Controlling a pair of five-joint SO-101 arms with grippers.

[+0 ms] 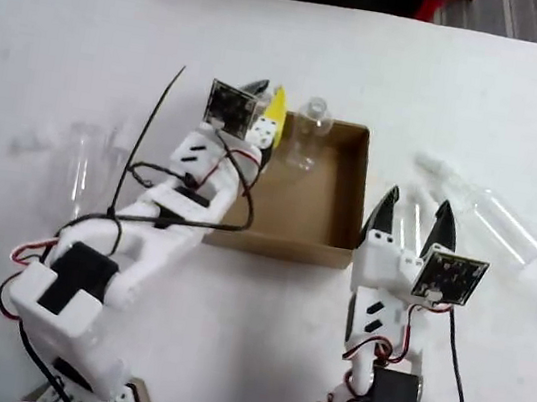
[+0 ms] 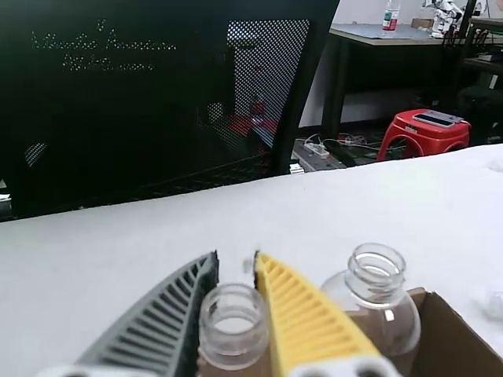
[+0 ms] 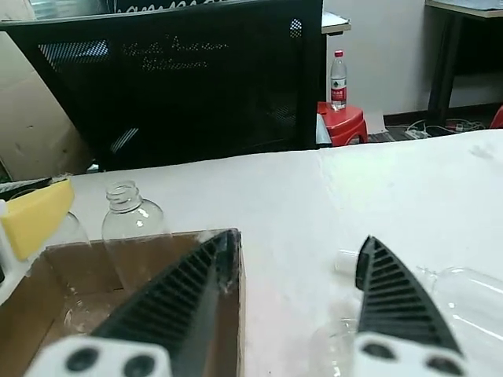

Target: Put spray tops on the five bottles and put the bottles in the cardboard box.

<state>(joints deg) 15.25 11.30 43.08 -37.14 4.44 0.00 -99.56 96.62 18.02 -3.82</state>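
Your left hand (image 2: pixel 236 263) grasps an uncapped bottle (image 2: pixel 232 330) by the neck. A second open bottle (image 2: pixel 376 287) stands just beside its yellow finger (image 2: pixel 302 318), at the far edge of the cardboard box (image 1: pixel 282 247). Your right hand (image 1: pixel 416 208) is released and spread wide, just beside the box's wall, with a clear bottle (image 1: pixel 489 216) lying on the tabletop (image 1: pixel 524 118) just beyond it.

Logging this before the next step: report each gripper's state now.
Left gripper: closed on the neck of an uncapped clear plastic bottle.
Right gripper: open, holding nothing.
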